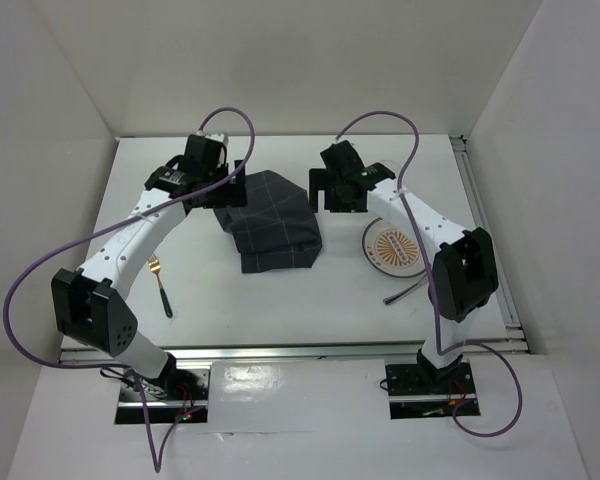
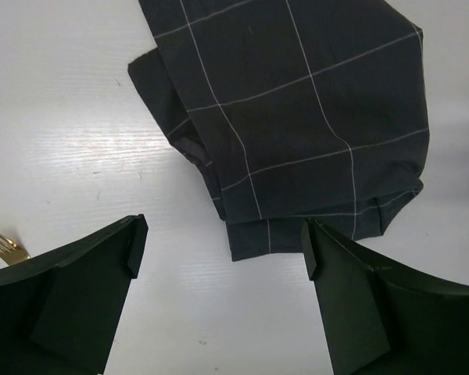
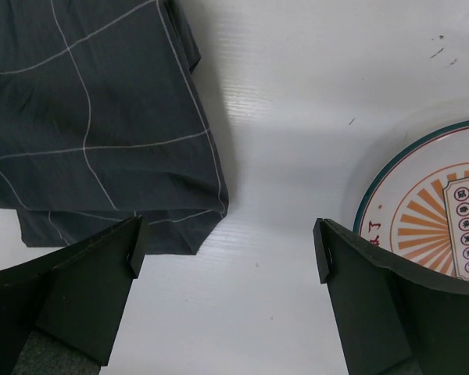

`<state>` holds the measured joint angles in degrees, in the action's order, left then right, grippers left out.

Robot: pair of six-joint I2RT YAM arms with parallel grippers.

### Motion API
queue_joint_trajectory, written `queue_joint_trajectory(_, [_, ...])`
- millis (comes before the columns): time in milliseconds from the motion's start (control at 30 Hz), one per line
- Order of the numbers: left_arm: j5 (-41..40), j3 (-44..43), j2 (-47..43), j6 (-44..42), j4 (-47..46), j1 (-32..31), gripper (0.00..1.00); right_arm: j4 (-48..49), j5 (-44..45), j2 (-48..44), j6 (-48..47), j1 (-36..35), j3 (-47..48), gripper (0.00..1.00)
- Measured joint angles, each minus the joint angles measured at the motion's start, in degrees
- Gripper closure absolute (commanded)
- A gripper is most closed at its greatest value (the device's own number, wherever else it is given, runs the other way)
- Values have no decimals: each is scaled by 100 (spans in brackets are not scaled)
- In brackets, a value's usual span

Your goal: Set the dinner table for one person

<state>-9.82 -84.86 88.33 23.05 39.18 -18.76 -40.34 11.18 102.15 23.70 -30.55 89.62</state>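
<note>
Desk point(image 1: 280, 310) lies white under both arms and carries the folded checked cloth point(image 1: 270, 225), which may bunch or drag if the open, empty left end effector point(image 2: 223, 250) or right end effector point(image 3: 230, 250) pinches only one layer, then the plate point(image 3: 430, 211), and the fork point(image 1: 160, 285), seen whole only from above.

Bright even overhead light, soft shadows, mild tabletop glare, sharp focus
</note>
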Motion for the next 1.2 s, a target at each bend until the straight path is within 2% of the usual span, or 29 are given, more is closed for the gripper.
queue_joint_trajectory(300, [334, 155, 2, 225, 28, 0, 2, 2, -105, -188, -157, -11, -15, 0])
queue_joint_trajectory(400, [413, 293, -4, 310, 50, 0, 7, 17, -122, -251, -232, -11, -55, 0])
queue_joint_trajectory(533, [623, 693, -203, 487, -2, 74, 7, 33, -138, -487, -299, -13, -275, 0])
queue_joint_trajectory(633, [907, 1248, -501, 651, -131, 299, 11, 57, -149, -726, -326, -13, -474, 0])
queue_joint_trajectory(833, [1766, 2535, -852, 979, -807, 1038, 15, 98, -208, -1143, -380, -17, -946, 0])
queue_joint_trajectory(967, [2374, 3230, -850, 1176, -1473, 1266, 15, 116, -247, -1172, -409, -20, -1005, 0])
queue_joint_trajectory(1200, [3281, 3519, -160, 1366, -2717, 1296, 18, 114, -304, -1169, -444, -26, -999, 0])
